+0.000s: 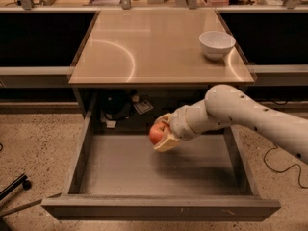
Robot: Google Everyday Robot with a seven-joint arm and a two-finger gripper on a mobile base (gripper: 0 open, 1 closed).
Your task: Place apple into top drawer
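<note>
The red-orange apple [156, 133] is held in my gripper [163, 134], whose pale fingers [167, 142] close around it. The white arm reaches in from the right. The apple hangs above the back middle of the open top drawer [159, 172], a wide shallow grey drawer pulled out toward the camera, with a bare flat bottom. The apple is above the drawer floor, not touching it.
A white bowl [217, 44] stands on the tan tabletop [144, 47] at the back right. Dark items and cables sit under the table behind the drawer [118, 107]. A cable lies on the speckled floor at right [281, 165]. A dark wheeled leg shows at lower left [14, 186].
</note>
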